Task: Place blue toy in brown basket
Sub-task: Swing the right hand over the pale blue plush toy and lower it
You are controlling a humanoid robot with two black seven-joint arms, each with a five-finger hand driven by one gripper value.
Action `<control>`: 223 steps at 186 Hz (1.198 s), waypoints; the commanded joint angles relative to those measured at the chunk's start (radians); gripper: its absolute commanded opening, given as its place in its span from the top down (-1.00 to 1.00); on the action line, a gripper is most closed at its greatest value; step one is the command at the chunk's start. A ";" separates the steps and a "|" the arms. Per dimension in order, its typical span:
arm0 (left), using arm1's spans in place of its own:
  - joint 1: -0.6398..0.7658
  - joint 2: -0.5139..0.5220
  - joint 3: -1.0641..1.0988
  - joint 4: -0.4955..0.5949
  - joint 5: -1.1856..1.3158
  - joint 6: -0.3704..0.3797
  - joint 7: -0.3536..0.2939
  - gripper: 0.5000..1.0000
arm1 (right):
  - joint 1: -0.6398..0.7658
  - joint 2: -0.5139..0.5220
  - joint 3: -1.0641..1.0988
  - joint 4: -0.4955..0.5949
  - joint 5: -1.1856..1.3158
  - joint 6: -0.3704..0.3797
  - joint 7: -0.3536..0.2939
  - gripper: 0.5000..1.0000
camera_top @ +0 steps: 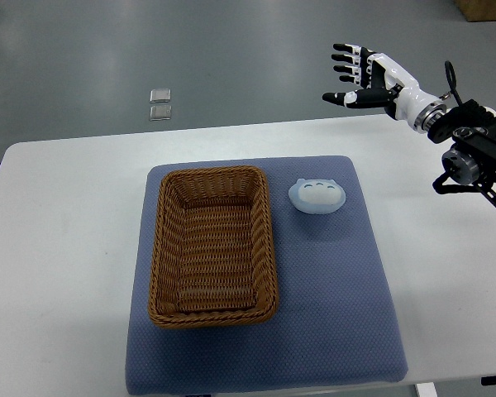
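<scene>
One hand (365,76), the right, is in view at the top right, raised over the far edge of the bench (58,215), with its fingers (345,58) spread and holding nothing. It is well apart from the toy (317,195). This pale blue toy lies on the blue mat (331,314), just beside the right wall of the basket (213,245), near its far corner. The brown basket stands on the mat's left half.

pale blue toy (317,195), brown woven basket (214,308)
</scene>
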State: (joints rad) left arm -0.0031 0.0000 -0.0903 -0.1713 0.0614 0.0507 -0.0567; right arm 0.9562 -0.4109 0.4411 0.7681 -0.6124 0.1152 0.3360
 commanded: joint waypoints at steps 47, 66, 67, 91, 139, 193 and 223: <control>0.000 0.000 0.000 0.000 0.000 0.000 0.000 -1.00 | 0.213 -0.054 -0.272 0.102 -0.389 0.109 -0.095 -0.61; 0.000 0.000 0.000 0.000 0.000 0.000 0.000 -1.00 | 0.269 -0.062 -0.337 0.126 -0.422 0.176 -0.141 -0.61; 0.000 0.000 0.000 0.000 0.000 0.000 0.000 -1.00 | 0.276 -0.062 -0.344 0.129 -0.425 0.184 -0.146 -0.61; 0.000 0.000 0.001 0.000 0.000 0.000 0.000 -1.00 | 0.325 -0.080 -0.430 0.166 -0.472 0.256 -0.173 -0.61; 0.000 0.000 0.001 0.001 0.000 0.000 0.000 -1.00 | 0.351 -0.066 -0.490 0.204 -0.590 0.345 -0.210 -0.61; 0.000 0.000 0.001 0.000 0.000 0.000 0.000 -1.00 | 0.342 -0.012 -0.489 0.207 -0.587 0.356 -0.380 -0.59; 0.000 0.000 0.001 0.000 0.000 0.000 0.000 -1.00 | 0.332 -0.002 -0.487 0.220 -0.569 0.351 -0.411 -0.58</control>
State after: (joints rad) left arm -0.0030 0.0000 -0.0887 -0.1712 0.0614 0.0507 -0.0567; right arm 1.2965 -0.4232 -0.0473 0.9791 -1.1949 0.4715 -0.0570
